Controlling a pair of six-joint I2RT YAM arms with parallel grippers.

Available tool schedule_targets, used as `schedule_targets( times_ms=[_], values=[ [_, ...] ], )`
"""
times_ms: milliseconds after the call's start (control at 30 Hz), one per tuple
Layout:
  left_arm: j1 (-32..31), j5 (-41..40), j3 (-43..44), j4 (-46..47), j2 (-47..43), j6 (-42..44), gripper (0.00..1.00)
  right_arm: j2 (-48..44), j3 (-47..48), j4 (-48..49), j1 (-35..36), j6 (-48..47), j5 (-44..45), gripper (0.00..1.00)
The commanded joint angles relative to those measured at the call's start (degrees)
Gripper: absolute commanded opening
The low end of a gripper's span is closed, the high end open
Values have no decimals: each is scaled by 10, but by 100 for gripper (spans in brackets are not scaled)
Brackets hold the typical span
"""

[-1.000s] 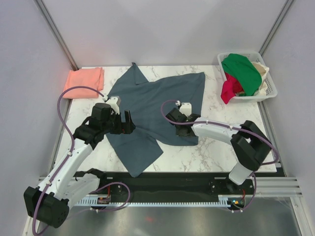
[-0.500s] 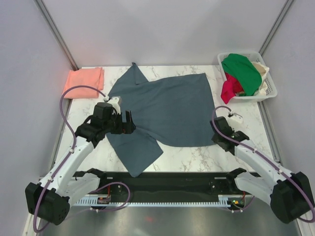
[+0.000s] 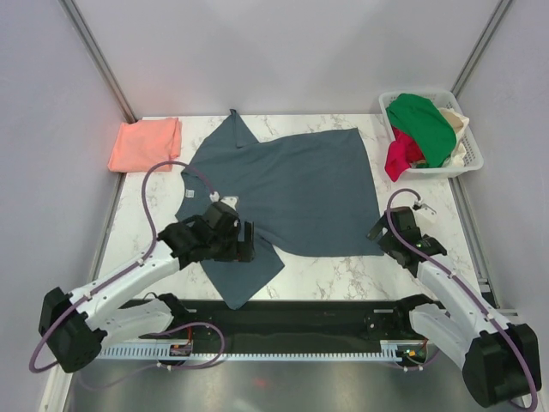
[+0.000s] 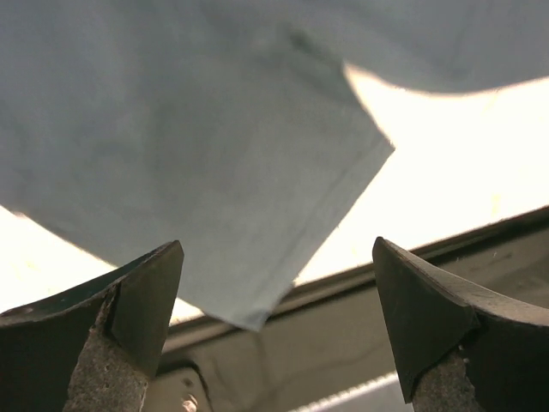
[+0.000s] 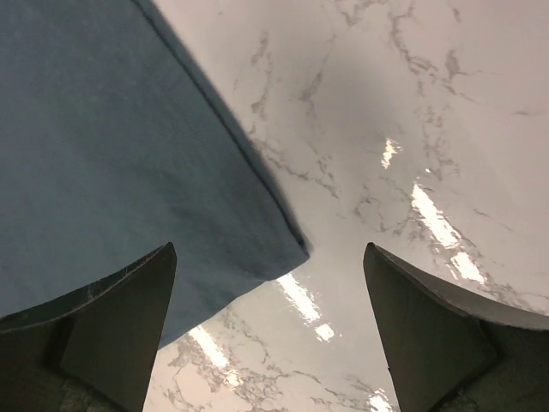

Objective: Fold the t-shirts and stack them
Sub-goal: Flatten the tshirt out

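Note:
The dark slate-blue t-shirt lies spread flat on the marble table, with one flap reaching toward the near edge. A salmon-pink t-shirt lies folded at the far left corner. My left gripper hovers open above that near flap; in its wrist view the blue cloth ends in a corner ahead of the open left gripper. My right gripper stands open just right of the shirt's near right corner. In the right wrist view that shirt corner lies ahead of the empty right gripper.
A white basket at the far right holds a green garment, a red one and a cream one. A black rail runs along the table's near edge. Grey walls close in the left, back and right.
My right gripper drew the shirt's edge out to the right, let it go and now stands open beside the corner. My left gripper moved nearer and rightward over the near flap.

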Motion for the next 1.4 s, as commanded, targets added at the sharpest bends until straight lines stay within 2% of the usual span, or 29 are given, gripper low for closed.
schedule_targets(
  times_ms=[0, 100, 167, 300, 367, 600, 733, 967, 1000, 1233, 1367],
  values=[
    [-84, -65, -20, -70, 28, -169, 97, -2, 20, 38, -2, -28, -60, 98],
    [-159, -78, -43, -109, 30, -266, 82, -16, 10, 45, -2, -40, -76, 98],
    [-194, -79, -73, -110, 17, -330, 81, -19, 8, 49, -2, -48, -84, 98],
    [-267, -66, -110, -112, 19, -392, 78, -14, 10, 52, -2, -63, -103, 98],
    [-281, -66, -119, -110, 34, -415, 78, -10, 8, 59, -2, -68, -110, 98],
    [-296, -72, -156, -28, 82, -411, 85, 12, -1, 81, -2, -79, -127, 98],
    [-298, -118, -142, -25, 104, -410, 82, 7, -6, 82, -2, -83, -128, 98],
    [-298, -147, -110, -8, 182, -383, 66, -13, -16, 78, -2, -83, -127, 98],
    [-298, -154, -108, -7, 185, -382, 61, -16, -16, 78, -2, -84, -128, 98],
    [-297, -183, -115, 13, 176, -366, 48, -21, -15, 71, -2, -85, -142, 98],
    [-295, -187, -116, 19, 174, -358, 31, -25, -15, 67, -3, -85, -145, 98]
  ],
)
